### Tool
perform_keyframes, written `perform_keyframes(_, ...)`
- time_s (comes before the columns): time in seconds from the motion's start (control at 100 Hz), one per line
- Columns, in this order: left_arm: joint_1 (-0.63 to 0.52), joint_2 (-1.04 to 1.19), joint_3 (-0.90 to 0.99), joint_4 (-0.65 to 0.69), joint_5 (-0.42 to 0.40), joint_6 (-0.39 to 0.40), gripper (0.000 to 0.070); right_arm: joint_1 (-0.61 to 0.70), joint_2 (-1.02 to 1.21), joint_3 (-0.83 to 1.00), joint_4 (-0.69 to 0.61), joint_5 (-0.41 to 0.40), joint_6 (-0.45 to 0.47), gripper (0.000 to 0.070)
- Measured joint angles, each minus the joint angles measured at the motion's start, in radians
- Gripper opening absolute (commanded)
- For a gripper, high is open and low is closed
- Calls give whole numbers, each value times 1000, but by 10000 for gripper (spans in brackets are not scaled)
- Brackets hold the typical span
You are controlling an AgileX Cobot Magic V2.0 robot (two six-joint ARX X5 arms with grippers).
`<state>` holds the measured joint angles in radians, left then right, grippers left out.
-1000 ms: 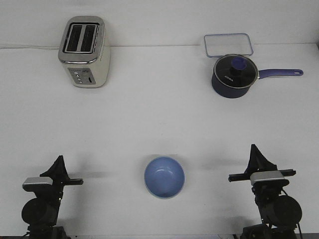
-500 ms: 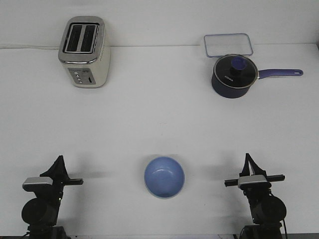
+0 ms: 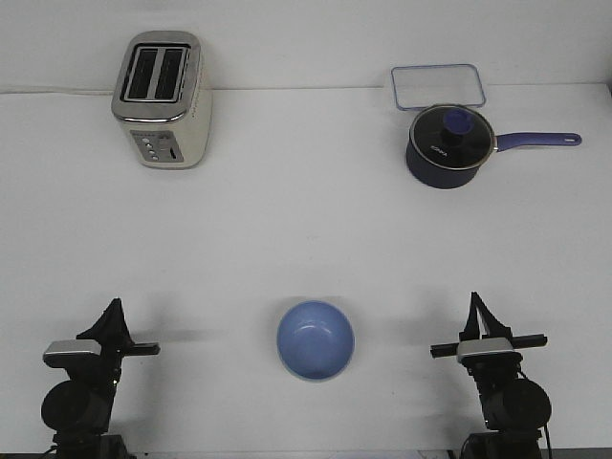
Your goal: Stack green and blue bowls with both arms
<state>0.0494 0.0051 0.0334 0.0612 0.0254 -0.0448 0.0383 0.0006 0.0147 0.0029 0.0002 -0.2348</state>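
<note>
The blue bowl (image 3: 316, 339) sits upright on the white table near the front edge, midway between the two arms. No green bowl shows on its own; I cannot tell whether one lies under the blue bowl. My left gripper (image 3: 114, 311) is at the front left, well clear of the bowl, its thin fingers together and pointing away over the table. My right gripper (image 3: 475, 306) is at the front right, also clear of the bowl, fingers together. Neither holds anything.
A cream toaster (image 3: 162, 99) stands at the back left. A dark navy saucepan (image 3: 449, 145) with a glass lid and a handle pointing right stands at the back right, with a clear rectangular container (image 3: 436, 86) behind it.
The right arm moved down a second ago, then stayed still. The left arm and the bowl have not moved.
</note>
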Motion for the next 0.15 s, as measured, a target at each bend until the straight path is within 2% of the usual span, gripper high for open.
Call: perform_keyframes(0.15, 0, 0, 0, 0, 0, 0, 15, 0, 0, 0, 0, 0, 0, 3)
